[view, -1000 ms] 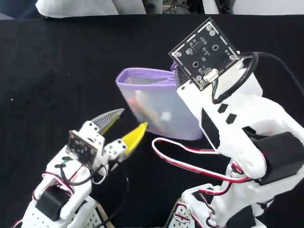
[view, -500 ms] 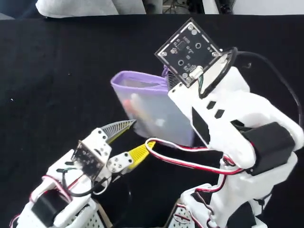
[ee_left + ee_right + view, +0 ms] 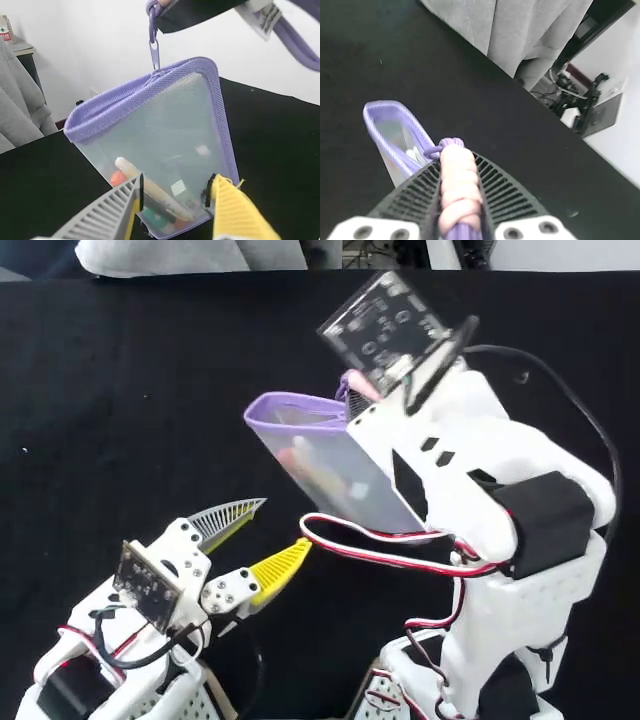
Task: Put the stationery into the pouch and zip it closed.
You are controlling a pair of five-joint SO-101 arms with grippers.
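The translucent purple-edged zip pouch [image 3: 330,475] hangs tilted over the black table [image 3: 120,390], held by its purple zipper pull [image 3: 154,47], on which the right gripper [image 3: 352,398] is clenched (a pink piece sits between its jaws too). The left gripper [image 3: 283,523], jaws spread and empty, sits at the pouch's 7 o'clock in the high view. It faces the lower end, where the coloured pens [image 3: 150,187] lie inside.

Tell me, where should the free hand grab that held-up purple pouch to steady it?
Probably the lower corner of the pouch, approached from the left arm's side: it hangs flat and thin from the right hand, and the open left hand faces that end.
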